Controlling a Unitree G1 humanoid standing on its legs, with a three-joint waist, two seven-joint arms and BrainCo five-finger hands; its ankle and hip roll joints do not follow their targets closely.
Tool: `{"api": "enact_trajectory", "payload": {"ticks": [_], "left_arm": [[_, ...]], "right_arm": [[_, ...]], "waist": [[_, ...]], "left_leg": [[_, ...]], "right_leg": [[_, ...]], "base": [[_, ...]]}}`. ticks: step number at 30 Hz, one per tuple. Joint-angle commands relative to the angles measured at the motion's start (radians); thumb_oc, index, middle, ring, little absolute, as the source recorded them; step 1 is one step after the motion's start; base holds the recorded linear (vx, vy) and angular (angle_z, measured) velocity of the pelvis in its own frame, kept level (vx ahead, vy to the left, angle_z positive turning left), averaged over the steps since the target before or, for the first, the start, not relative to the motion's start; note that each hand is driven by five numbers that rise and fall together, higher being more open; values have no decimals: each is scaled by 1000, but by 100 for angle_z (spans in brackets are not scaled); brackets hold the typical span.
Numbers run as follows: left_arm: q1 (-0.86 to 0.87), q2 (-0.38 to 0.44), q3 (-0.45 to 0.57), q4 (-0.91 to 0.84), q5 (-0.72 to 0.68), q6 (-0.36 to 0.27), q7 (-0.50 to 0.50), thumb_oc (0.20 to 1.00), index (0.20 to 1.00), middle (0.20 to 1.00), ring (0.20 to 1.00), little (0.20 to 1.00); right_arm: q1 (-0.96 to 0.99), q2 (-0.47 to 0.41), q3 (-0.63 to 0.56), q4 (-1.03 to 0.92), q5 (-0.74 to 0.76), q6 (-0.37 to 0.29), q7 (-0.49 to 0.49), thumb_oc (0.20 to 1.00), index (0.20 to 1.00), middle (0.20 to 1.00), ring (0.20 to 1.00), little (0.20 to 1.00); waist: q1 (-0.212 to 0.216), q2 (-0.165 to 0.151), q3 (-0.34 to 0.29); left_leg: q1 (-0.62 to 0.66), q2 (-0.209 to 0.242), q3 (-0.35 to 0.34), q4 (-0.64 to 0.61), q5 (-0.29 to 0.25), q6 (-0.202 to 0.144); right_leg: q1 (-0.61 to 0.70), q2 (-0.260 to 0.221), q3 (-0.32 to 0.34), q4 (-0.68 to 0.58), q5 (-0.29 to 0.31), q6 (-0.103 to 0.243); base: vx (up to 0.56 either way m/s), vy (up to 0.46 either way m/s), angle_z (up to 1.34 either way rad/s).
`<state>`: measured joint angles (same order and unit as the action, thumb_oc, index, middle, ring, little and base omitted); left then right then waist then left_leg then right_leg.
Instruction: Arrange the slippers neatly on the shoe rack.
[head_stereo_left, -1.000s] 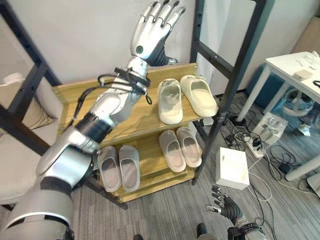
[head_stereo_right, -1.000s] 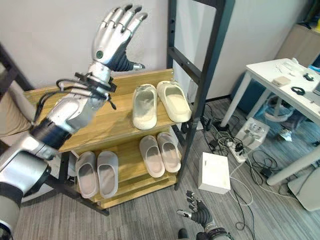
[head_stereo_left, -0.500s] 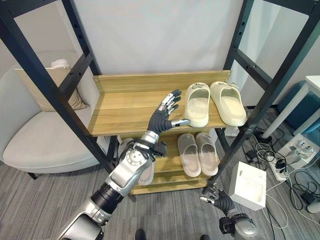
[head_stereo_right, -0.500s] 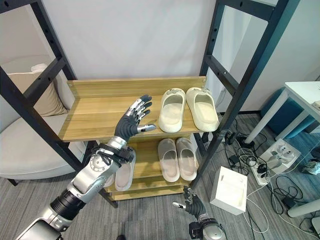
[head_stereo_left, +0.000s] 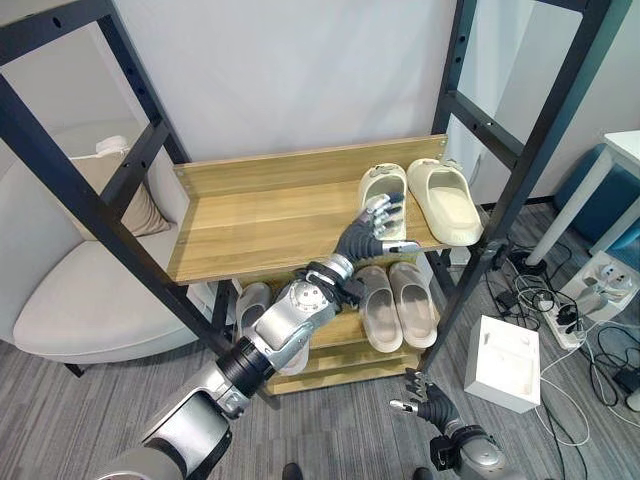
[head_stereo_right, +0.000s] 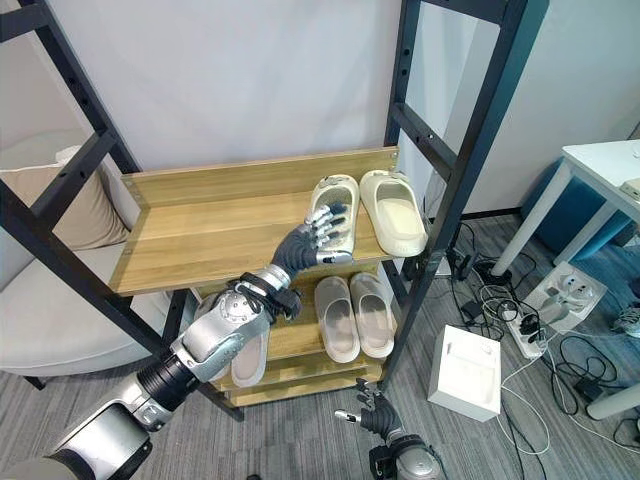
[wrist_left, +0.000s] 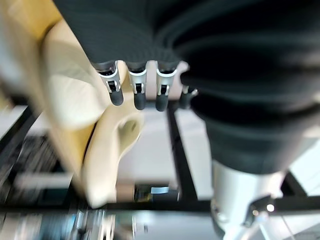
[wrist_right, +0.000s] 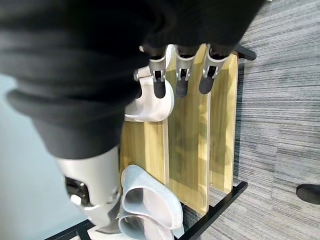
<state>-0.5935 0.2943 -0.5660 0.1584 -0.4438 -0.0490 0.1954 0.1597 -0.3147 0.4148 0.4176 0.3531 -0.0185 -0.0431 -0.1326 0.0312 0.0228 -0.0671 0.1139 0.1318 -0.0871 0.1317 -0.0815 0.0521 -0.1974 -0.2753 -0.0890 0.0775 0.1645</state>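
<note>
On the shoe rack (head_stereo_left: 250, 215), the left hand (head_stereo_left: 368, 235) is held with relaxed, empty fingers beside the cream slippers (head_stereo_left: 383, 198), probably to straighten them.

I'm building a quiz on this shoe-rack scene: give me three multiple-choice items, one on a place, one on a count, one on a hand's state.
1. Where does the cream pair of slippers sit?
A. right end of the top shelf
B. the floor
C. the armchair

2. How many slippers sit on the top shelf?
A. none
B. two
C. five

3. What state is the left hand in?
A. clenched in a fist
B. curled round a slipper
C. open, fingers straight

Answers:
1 A: the cream pair lies at the right end of the top shelf.
2 B: the cream pair is all the top shelf holds; the grey pairs sit on the lower shelf.
3 C: the left hand reaches toward the cream pair with straight fingers, holding nothing.
</note>
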Motion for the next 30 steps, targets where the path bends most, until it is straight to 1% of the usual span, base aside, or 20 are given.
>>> {"api": "enact_trajectory", "payload": {"ticks": [1,6,10,13,19,23,27,28,30], "left_arm": [[-128,13,68,102,121,-67,60,1000,1000,1000,1000,1000],[-65,41,114,128,162,-64,78,1000,1000,1000,1000,1000],[-47,35,99,151,168,-50,53,1000,1000,1000,1000,1000],[-8,11,61,166,110,-32,-7,1000,1000,1000,1000,1000],[16,-41,-13,191,-19,-6,-76,1000,1000,1000,1000,1000],[-13,-92,-39,230,-54,-1,-75,1000,1000,1000,1000,1000],[-54,-144,-47,257,-102,-12,-61,1000,1000,1000,1000,1000],[-54,-144,-47,257,-102,-12,-61,1000,1000,1000,1000,1000],[-96,-177,-50,266,-131,-20,-55,1000,1000,1000,1000,1000]], "right_arm": [[-59,33,-32,-26,12,-78,-20,1000,1000,1000,1000,1000],[-58,33,-40,-22,8,-85,-25,1000,1000,1000,1000,1000],[-62,28,-43,-22,6,-80,-24,1000,1000,1000,1000,1000],[-69,20,-42,-20,-6,-62,-18,1000,1000,1000,1000,1000],[-122,17,-32,12,3,-21,-16,1000,1000,1000,1000,1000],[-169,26,-20,49,19,-11,-25,1000,1000,1000,1000,1000],[-194,33,-12,75,25,-10,-32,1000,1000,1000,1000,1000],[-194,33,-12,75,25,-10,-32,1000,1000,1000,1000,1000],[-187,36,-6,85,24,-13,-34,1000,1000,1000,1000,1000]], "waist": [[15,-24,61],[22,-25,64],[22,-26,67],[19,-23,68],[19,-17,64],[17,-17,61],[10,-15,61],[10,-15,61],[3,-13,57]], "left_leg": [[102,-73,-29,0,-208,64],[103,-73,-29,0,-209,63],[104,-74,-29,0,-209,65],[103,-75,-28,0,-212,67],[103,-78,-29,0,-217,69],[102,-78,-28,0,-219,70],[105,-78,-26,0,-220,70],[105,-78,-26,0,-220,70],[107,-77,-24,0,-221,69]], "right_leg": [[30,76,-63,2,-144,-40],[32,75,-69,2,-146,-41],[34,74,-70,2,-147,-41],[32,74,-67,2,-145,-40],[31,74,-60,2,-143,-40],[29,74,-56,2,-140,-41],[29,74,-51,2,-140,-42],[29,74,-51,2,-140,-42],[30,74,-50,2,-142,-42]], "base": [[12,-9,7],[6,-4,3],[0,0,0],[0,0,0],[0,0,0],[0,0,0],[0,0,0],[0,0,0],[0,0,0]]}}
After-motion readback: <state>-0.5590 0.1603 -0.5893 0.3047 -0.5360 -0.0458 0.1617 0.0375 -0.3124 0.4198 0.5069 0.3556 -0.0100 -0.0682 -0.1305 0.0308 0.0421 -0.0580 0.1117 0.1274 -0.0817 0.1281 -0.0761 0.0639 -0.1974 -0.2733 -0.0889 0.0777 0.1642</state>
